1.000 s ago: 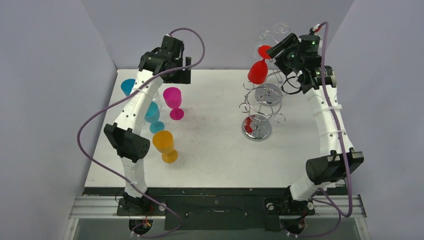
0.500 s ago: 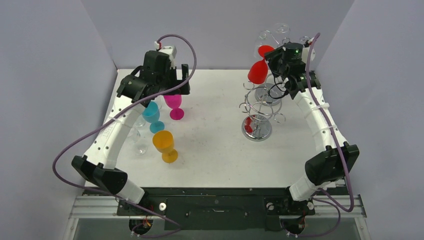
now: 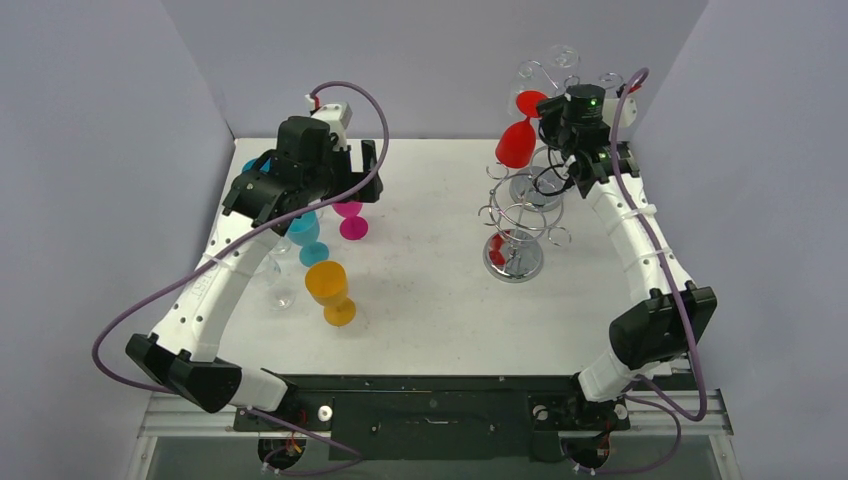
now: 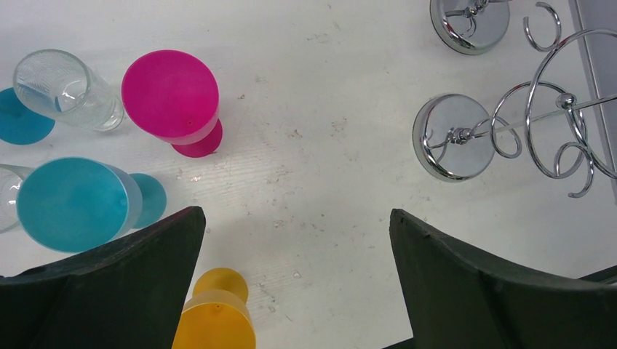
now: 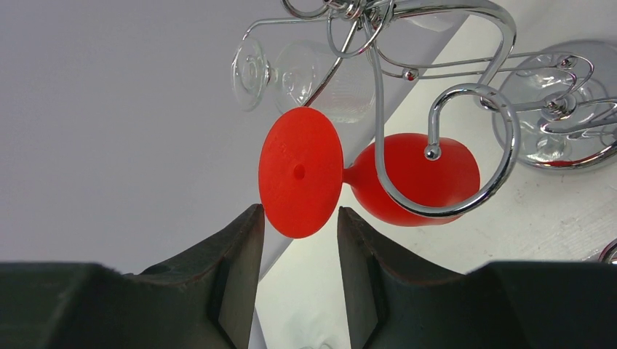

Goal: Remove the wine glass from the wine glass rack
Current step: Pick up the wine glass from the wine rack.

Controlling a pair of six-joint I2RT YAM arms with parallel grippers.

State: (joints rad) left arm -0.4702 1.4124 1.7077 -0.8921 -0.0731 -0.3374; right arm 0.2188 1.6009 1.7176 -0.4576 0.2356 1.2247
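Note:
The red wine glass [image 3: 515,148] hangs tilted in a loop at the top of the chrome wine glass rack [image 3: 525,215] at the back right. In the right wrist view its round foot [image 5: 300,173] faces the camera and its bowl [image 5: 418,178] sits inside a rack loop [image 5: 509,138]. My right gripper [image 5: 300,211] has its two fingertips just short of the lower rim of that foot, one on each side. My left gripper [image 4: 297,218] hovers wide open and holds nothing, high above the coloured glasses on the left.
A clear glass [image 5: 320,73] hangs on the rack behind the red one. Standing on the left of the table are a magenta glass [image 4: 171,94], a teal glass [image 4: 69,203], a yellow glass [image 3: 328,285] and a clear glass [image 4: 69,91]. Grey walls enclose the table.
The right gripper moved in to the red foot and its jaws narrowed. The left arm swung toward the front and higher, away from the magenta glass, its jaws opening wide.

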